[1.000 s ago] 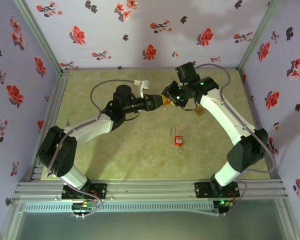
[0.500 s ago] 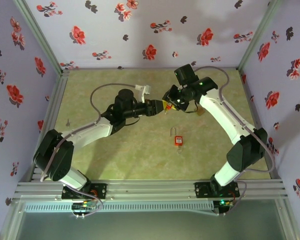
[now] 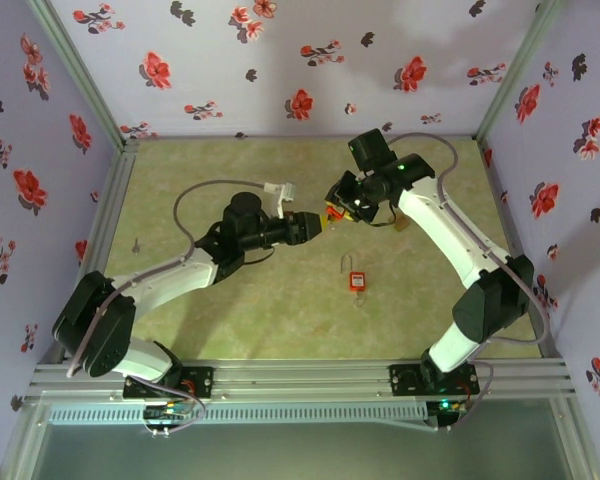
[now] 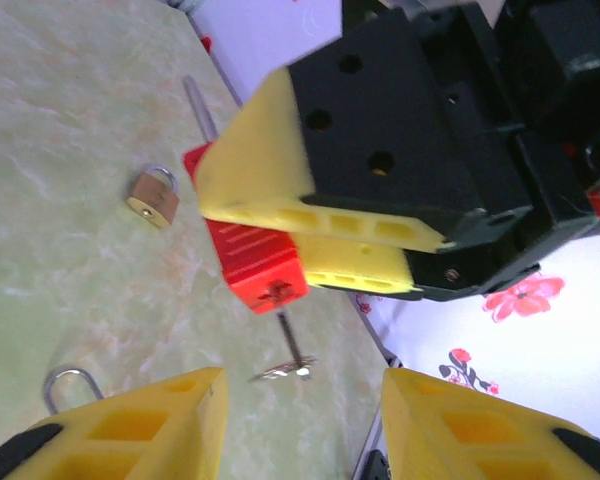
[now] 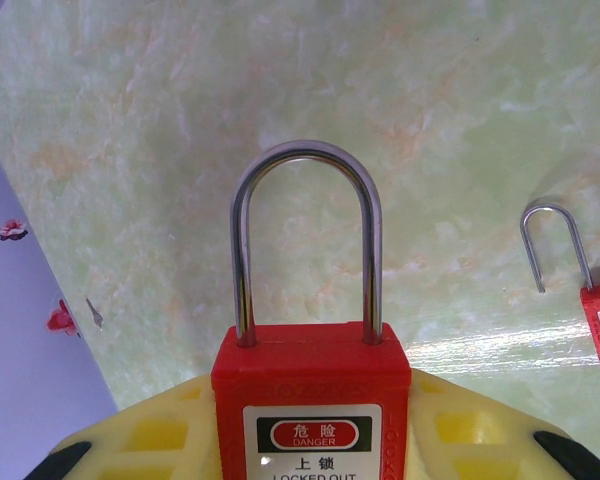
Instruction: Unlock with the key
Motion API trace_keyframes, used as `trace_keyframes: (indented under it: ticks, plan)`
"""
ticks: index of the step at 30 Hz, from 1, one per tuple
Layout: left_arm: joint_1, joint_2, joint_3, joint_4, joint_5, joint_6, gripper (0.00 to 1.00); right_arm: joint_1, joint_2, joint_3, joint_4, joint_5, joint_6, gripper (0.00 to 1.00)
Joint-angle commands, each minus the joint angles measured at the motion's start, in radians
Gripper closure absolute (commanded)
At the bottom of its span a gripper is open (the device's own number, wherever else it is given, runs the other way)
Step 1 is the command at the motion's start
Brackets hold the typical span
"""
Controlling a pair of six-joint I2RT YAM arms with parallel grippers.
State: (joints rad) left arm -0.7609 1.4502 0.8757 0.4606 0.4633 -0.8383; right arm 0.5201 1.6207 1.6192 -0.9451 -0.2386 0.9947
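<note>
- The red padlock [image 5: 310,385] hangs above the table, clamped by its body between the yellow pads of the right gripper [image 3: 337,207]. Its shackle [image 5: 305,160] sits in both holes, so it reads as locked.
- That grip leaves both ends free. The shackle pokes out past the fingertips and the keyhole end faces the other arm, probably so the body cannot spin while something turns in it.
- In the left wrist view, a thin key [image 4: 288,340] seems to stick out of the keyhole end of the body. I cannot tell whether it is fully seated.
- The left gripper [image 4: 300,410] is just short of that key. Its two fingers are parted with nothing between them, one on either side of the key's line. I judge this to be the approach to pinch the key head and twist it.
- The two grippers meet nose to nose over the far middle of the table [image 3: 280,310], which lets one arm brace while the other turns.
- The next move, as I judge it, needs the left fingers to close squarely on the key's head. A skewed pinch could slip off or lever the key sideways.
- Two more locks lie on the table, apart from this work. A small brass padlock [image 4: 152,197] is beyond the held one, and a second red padlock [image 3: 357,280], its shackle swung open, is nearer the arm bases.
</note>
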Motion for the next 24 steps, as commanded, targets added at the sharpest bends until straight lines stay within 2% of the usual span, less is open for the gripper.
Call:
trace_keyframes:
  ticks: [1,9,18,24]
  plan:
    - [-0.028,0.034,0.002,0.073,0.005,-0.039,0.56,0.009,0.011,0.005,-0.023,0.025,-0.021,1.00]
    - [-0.049,0.104,0.049,0.096,-0.021,-0.073,0.66,0.018,-0.003,-0.012,-0.017,0.029,-0.016,1.00]
    - [-0.048,0.097,0.046,0.084,-0.044,-0.065,0.71,0.020,-0.019,-0.028,-0.017,0.032,-0.018,1.00]
    - [-0.049,0.100,0.040,0.096,-0.042,-0.075,0.83,0.023,-0.021,-0.027,-0.014,0.034,-0.016,1.00]
